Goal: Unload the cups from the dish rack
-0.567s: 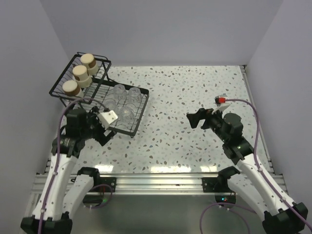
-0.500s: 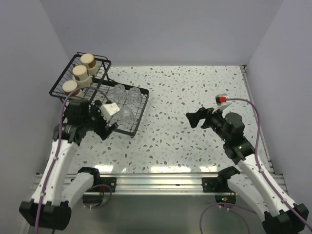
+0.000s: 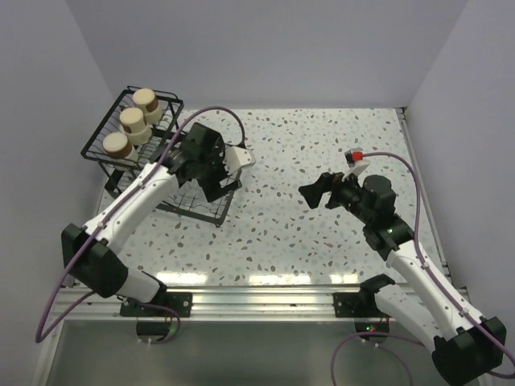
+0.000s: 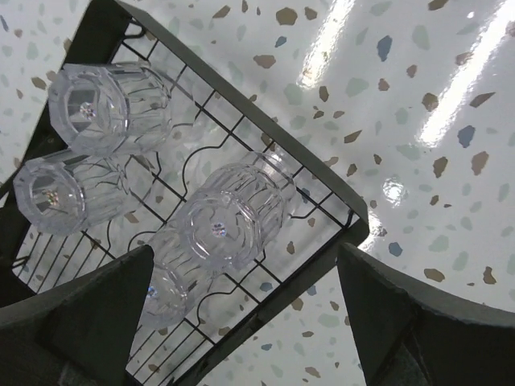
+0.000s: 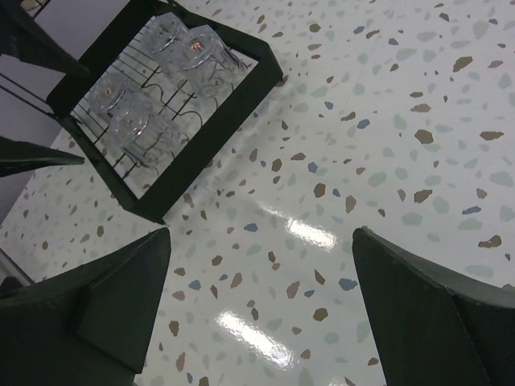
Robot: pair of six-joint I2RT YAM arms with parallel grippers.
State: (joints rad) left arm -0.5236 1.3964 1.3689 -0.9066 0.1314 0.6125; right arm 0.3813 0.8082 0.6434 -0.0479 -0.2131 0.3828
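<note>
Left wrist, left hand [image 4: 245,251] wide open, over cups [image 4: 219,227]

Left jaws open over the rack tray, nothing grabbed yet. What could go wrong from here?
The left gripper hangs over a clear tumbler that crowds a second tumbler; closing could pinch both or tip one.
It sits near the dish rack corner, so a jaw may strike the frame descending.
The left arm passes close to the raised tier with the cream cups; a wide swing out could bump it.
</note>
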